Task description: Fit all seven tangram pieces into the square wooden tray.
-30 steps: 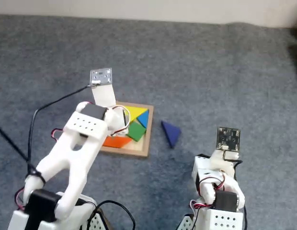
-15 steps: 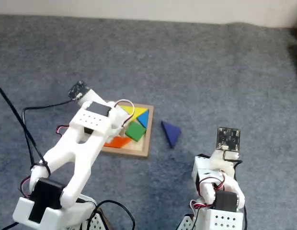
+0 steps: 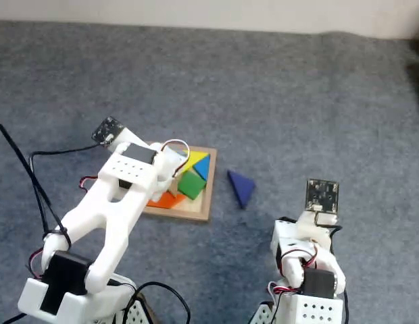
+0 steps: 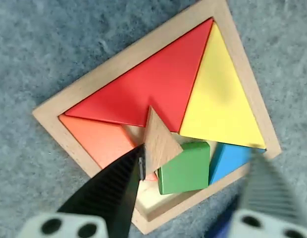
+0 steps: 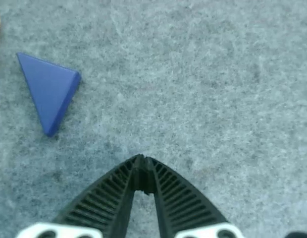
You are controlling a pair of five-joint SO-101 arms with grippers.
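On the grey carpeted desk [image 3: 297,88], my left claw [image 4: 195,166] gapes above the square wooden tray [image 4: 84,91]. My right claw [image 5: 142,173], well apart from it, is closed.

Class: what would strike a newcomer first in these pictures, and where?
The square wooden tray on the grey carpet, under the open left hand, with its bright red triangle and yellow triangle and a plain wood triangle lying askew among them. Next, the lone dark blue triangle on the carpet right of the tray, ahead of the shut right hand.
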